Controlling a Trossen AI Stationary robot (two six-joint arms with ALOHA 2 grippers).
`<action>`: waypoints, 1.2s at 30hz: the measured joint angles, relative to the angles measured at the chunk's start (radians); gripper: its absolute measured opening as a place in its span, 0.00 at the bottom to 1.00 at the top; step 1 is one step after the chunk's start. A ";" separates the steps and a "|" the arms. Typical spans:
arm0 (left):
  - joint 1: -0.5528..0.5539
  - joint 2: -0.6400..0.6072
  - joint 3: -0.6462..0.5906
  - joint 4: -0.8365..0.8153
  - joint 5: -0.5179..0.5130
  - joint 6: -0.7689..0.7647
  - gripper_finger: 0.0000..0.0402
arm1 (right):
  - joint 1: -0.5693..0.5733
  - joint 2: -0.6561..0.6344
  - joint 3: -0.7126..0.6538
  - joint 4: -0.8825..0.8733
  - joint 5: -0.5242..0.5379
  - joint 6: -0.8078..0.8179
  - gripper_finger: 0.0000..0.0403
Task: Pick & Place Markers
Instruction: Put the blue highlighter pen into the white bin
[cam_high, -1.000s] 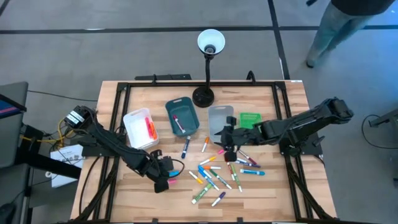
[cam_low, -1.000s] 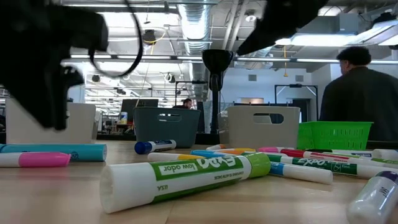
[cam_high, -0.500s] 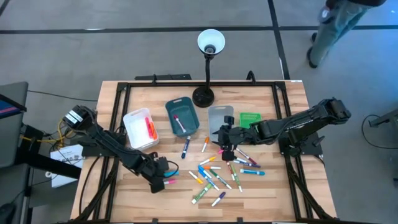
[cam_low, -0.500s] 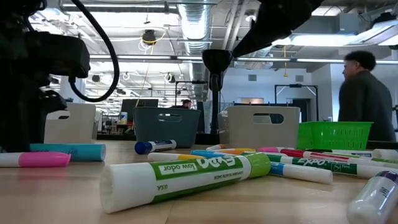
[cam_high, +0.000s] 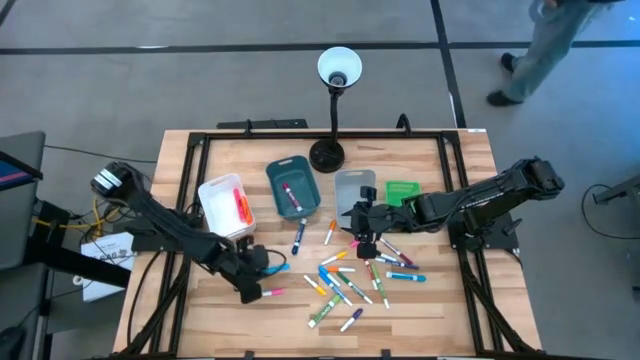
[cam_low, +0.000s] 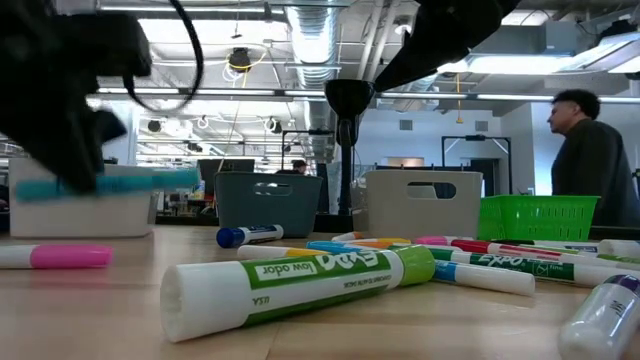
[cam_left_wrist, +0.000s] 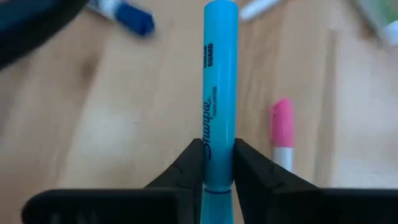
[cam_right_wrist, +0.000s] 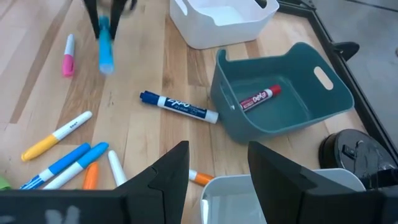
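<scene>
My left gripper (cam_high: 254, 272) is over the table's near left part, shut on a cyan marker (cam_high: 276, 267) held off the wood; the low view shows this marker (cam_low: 110, 183) level in the air. A pink marker (cam_left_wrist: 282, 127) lies flat on the table just beside it. My right gripper (cam_high: 366, 240) hovers open above the near edge of the grey bin, touching nothing. In the right wrist view a blue-capped white marker (cam_right_wrist: 179, 107) lies near the teal bin (cam_right_wrist: 280, 93), which holds a red marker (cam_right_wrist: 261, 98). My left gripper pinches the cyan marker between its two fingers (cam_left_wrist: 186, 167), on the barrel near the middle (cam_left_wrist: 217, 158). The fingers come from above and lie across the marker. The marker is lifted clear of the table, about level, with both ends sticking out past the fingers.
Along the far side stand a white bin (cam_high: 225, 205) with an orange marker inside, the teal bin (cam_high: 292, 187), a grey bin (cam_high: 355, 188) and a green bin (cam_high: 403, 192). A black lamp (cam_high: 328, 152) stands behind them. A person (cam_low: 590, 160) is beyond the table.
My left gripper came down onto the cyan marker lying on the table, took hold of it and raised it clear, drifting slightly toward the white bin. The pink marker stayed where it was. The person beyond the table walked on.
</scene>
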 joint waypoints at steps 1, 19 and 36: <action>0.003 -0.037 0.000 -0.035 -0.020 0.001 0.16 | 0.000 0.000 0.000 0.000 0.000 0.000 0.38; 0.309 -0.507 0.000 -0.529 -0.320 -0.126 0.17 | -0.001 0.000 0.000 0.000 0.000 -0.008 0.38; 0.527 -0.414 -0.158 -0.652 -0.171 -0.590 0.18 | 0.000 0.000 0.000 -0.003 0.000 -0.005 0.38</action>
